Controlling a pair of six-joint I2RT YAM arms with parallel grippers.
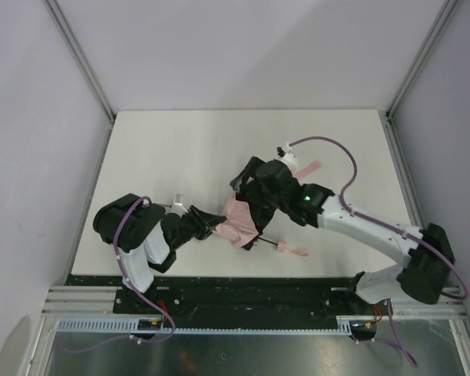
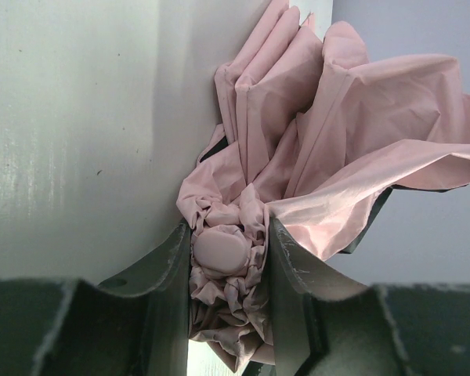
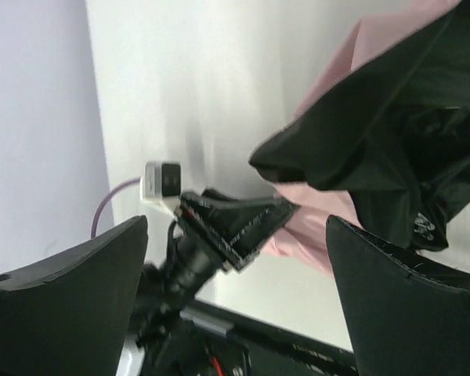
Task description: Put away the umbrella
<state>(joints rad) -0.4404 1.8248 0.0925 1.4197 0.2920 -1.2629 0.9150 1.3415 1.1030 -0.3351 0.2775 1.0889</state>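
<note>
The umbrella (image 1: 239, 225) lies half collapsed on the white table (image 1: 180, 149), its pale pink fabric bunched and its dark underside showing. My left gripper (image 1: 211, 228) is shut on the gathered fabric around the umbrella's round pink cap (image 2: 221, 252), with a finger (image 2: 169, 270) pressed against each side. Loose pink folds (image 2: 337, 133) spread out beyond it. My right gripper (image 1: 251, 188) hovers over the canopy with its jaws wide open and nothing between them (image 3: 236, 227). In the right wrist view the umbrella (image 3: 376, 149) shows at upper right. A thin black rod with a pink end (image 1: 291, 250) sticks out to the right.
Pale walls with metal posts (image 1: 82, 59) close in the table on three sides. A black rail (image 1: 243, 290) runs along the near edge by the arm bases. The right arm's purple cable (image 1: 341, 153) loops above the table at right. The left wrist camera (image 3: 163, 180) faces the gathered pink fabric.
</note>
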